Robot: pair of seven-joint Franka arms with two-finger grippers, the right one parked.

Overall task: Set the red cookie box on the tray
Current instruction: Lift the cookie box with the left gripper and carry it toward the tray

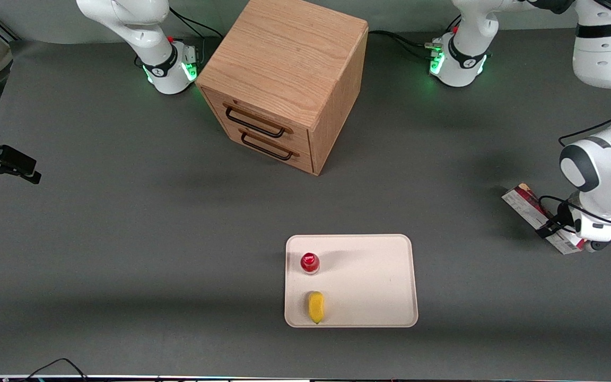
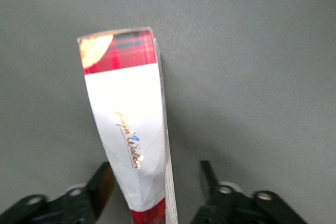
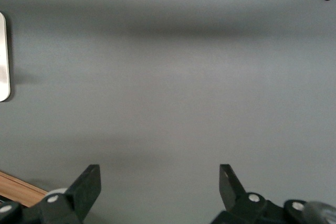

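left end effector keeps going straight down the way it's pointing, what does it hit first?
Most likely the red cookie box: the left end effector points down at the table with its open fingers on either side of the box. Under the box is only the table. How far above the box it is, is unclear.

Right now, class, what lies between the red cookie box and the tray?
Only bare table separates red cookie box, at the claw, from tray, per the front view.

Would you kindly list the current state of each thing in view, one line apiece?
Red cookie box: lying on the table toward the working arm's end, between the fingers, not on the tray.
Hand: open, straddling the box.
Tray: flat on the table.
Red-capped bottle: upright on the tray.
Yellow object: lying on the tray.
Drawer cabinet: both drawers shut.
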